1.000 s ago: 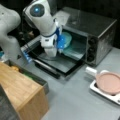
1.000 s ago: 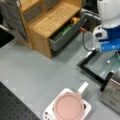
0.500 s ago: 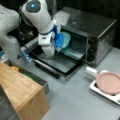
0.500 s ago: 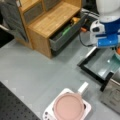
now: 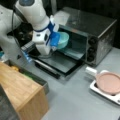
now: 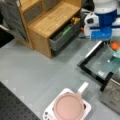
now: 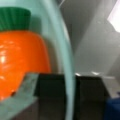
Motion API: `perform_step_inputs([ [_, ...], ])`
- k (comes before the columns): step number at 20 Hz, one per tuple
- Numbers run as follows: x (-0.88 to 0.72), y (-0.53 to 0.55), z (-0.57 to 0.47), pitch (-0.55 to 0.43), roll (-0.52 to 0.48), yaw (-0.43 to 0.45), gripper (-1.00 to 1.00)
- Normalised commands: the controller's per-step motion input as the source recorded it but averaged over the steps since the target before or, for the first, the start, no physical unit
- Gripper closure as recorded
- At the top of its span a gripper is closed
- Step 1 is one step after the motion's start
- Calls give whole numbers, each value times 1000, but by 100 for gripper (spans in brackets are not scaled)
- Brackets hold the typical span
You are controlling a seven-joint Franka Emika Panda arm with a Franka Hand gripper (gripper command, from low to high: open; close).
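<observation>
tool (image 5: 55, 40): mine, clamped on the rim of the teal bowl (image 5: 62, 40); wrist view shows the rim (image 7: 65, 62) pinched between the dark pads (image 7: 50, 87), so a rim pinch, not a cradle.
bowl: off the surface, in the air at the mouth of the toaster oven (image 5: 92, 32), above the dropped-down glass door (image 5: 57, 62). Held roughly level, I think so the contents stay put.
carrot: orange toy carrot (image 7: 22, 60) with green top lies inside the bowl, up against the wall on the pinched side; also shows as an orange spot in a front view (image 6: 114, 45).
oven door: open flat toward the front, which gives a clear path into the cavity and a ledge under the bowl.
cavity: dark, can't make out a rack or tray inside; probably bare, not sure.
pink pan (image 5: 110, 83): sits on a white hot plate (image 5: 100, 90) at a front view's right, well apart from the bowl, handle toward the oven.
wooden cabinet (image 6: 50, 22): at a front view's left, drawer (image 6: 65, 33) pulled out with small items in it, well apart from my tool.
surface (image 6: 37, 70): grey, carries oven, hot plate and cabinet.
</observation>
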Motion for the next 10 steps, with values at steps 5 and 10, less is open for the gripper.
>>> perform_step_inputs([
  [5,854,-409,388,271,-160,27,100],
  [10,991,-455,354,304,-162,-36,100],
])
